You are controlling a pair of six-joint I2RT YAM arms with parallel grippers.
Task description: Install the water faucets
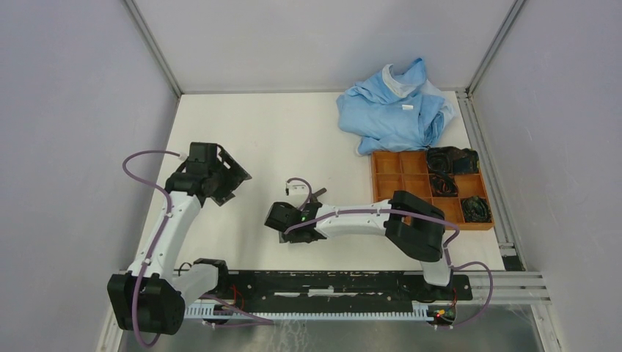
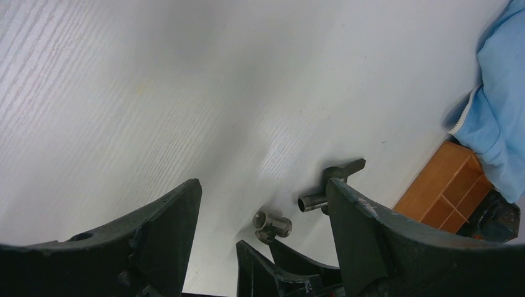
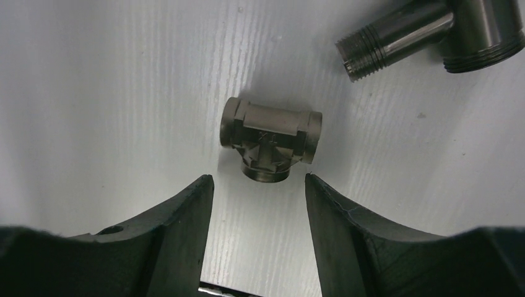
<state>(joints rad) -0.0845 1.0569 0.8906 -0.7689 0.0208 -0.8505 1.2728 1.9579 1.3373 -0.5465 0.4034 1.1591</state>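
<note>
Through my right wrist camera, the short, dark grey metal tee fitting [image 3: 270,139] lies flat on the white table [image 3: 93,93]. Its long axis runs across the view, right end a little lower, with open sockets facing left and right. Its stubby stem points back toward the gap of my right gripper [image 3: 258,185]. Those jaws stand apart and pinch nothing; the stem's mouth sits just beyond the tips, touching neither. At the upper right lies the longer dark grey metal faucet piece [image 3: 427,31], close to the tee fitting but apart from it, its threaded spout aimed down-left.

Through my left wrist camera, my left gripper [image 2: 265,185] is spread wide and empty. Past its fingers the two pieces lie side by side — the tee fitting nearer, the faucet piece beyond and partly hidden by one finger, its open pipe end facing left. The dark tips of my right gripper poke in at the bottom edge. A crumpled light blue cloth [image 2: 501,105] and an orange compartment tray [image 2: 442,192] sit at the right.

From above, my left gripper is well left of the pieces. My right arm reaches leftward to mid-table — the pieces are mostly hidden under its gripper and wrist, too covered to read their direction.
</note>
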